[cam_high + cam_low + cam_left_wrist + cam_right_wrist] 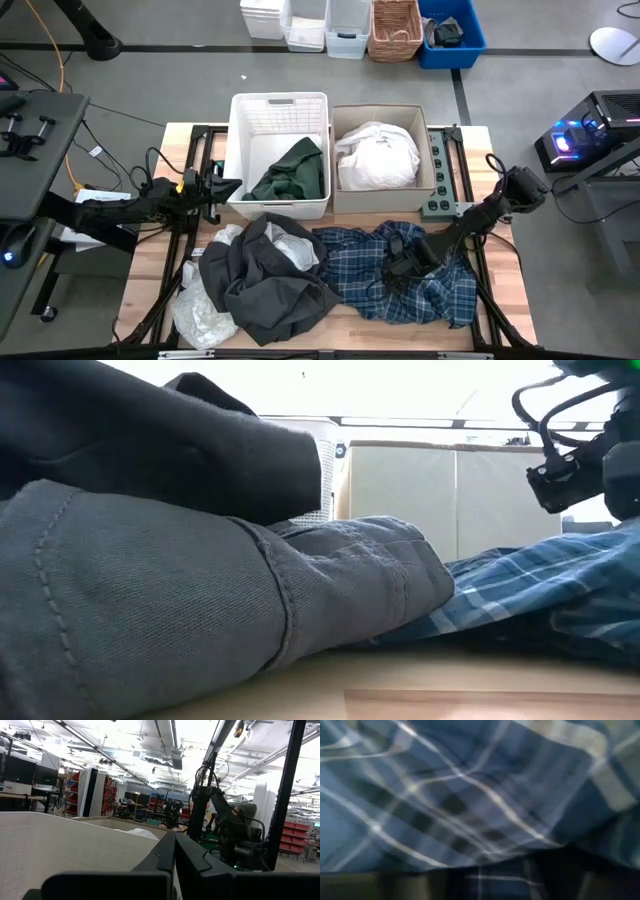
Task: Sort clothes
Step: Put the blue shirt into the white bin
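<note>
Right gripper (400,266) pressed down into plaid shirt (440,290), finger state unclear, fabric filling its wrist view

The front of the counter (505,300) is almost all covered. A big dark grey heap (262,280) lies on the left, with white cloth (205,312) poking out by the front edge. The plaid shirt (405,280) fills the right side and touches the heap. The right pincer (400,266) is pressed down into the shirt.

Behind them, the white basket (278,108) and the cardboard box (380,112) stand side by side like a wall. Both are open on top. The left pincer (222,187), fingers together, sits just beside the basket's left wall.

Bare wood shows along the side and front edges.
</note>
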Motion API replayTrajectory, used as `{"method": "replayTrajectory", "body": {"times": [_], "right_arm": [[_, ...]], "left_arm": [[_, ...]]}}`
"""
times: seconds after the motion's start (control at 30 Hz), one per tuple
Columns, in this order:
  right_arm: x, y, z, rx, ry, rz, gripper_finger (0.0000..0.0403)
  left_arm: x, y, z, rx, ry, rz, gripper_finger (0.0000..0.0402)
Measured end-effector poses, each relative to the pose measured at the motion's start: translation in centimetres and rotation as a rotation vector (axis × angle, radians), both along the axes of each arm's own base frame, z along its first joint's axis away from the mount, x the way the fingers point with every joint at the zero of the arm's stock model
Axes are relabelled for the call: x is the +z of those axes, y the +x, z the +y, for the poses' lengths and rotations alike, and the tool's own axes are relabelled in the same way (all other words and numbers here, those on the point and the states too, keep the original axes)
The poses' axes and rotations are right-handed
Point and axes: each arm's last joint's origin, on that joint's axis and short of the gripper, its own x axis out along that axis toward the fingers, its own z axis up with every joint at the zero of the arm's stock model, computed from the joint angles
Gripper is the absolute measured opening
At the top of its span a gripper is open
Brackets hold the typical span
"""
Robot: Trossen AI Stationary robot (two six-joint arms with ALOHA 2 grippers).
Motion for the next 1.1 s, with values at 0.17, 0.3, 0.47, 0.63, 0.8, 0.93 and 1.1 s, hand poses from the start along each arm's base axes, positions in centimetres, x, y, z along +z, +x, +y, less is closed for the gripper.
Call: {"method": "replayTrajectory", "body": {"times": [0.17,0.3,0.47,0.63,0.8,0.93,1.1], "right_arm": [[0.0,-0.3,0.5,0.005,-0.047,-0.034,0.0037],[0.7,-0.1,1.2,0.047,-0.058,-0.045,0.0030],[5.5,1.0,3.3,0.177,-0.004,-0.156,0.0029],[15.0,2.3,3.9,0.273,0.043,-0.452,0.0024],[27.1,2.7,1.3,0.276,-0.105,-0.886,0.0020],[34.2,3.8,-2.0,0.310,-0.353,-1.114,0.0015],[41.4,6.4,-6.7,0.332,-0.655,-1.441,0.0014]], "left_arm": [[0.0,0.0,0.0,0.000,0.000,0.000,0.0000],[0.0,0.0,0.0,0.000,0.000,0.000,0.0000],[0.0,0.0,0.0,0.000,0.000,0.000,0.0000],[0.0,0.0,0.0,0.000,0.000,0.000,0.0000],[0.0,0.0,0.0,-0.001,0.000,0.000,0.0000],[0.0,0.0,0.0,0.000,0.000,0.000,0.0000],[0.0,0.0,0.0,0.000,0.000,0.000,0.0000]]}}
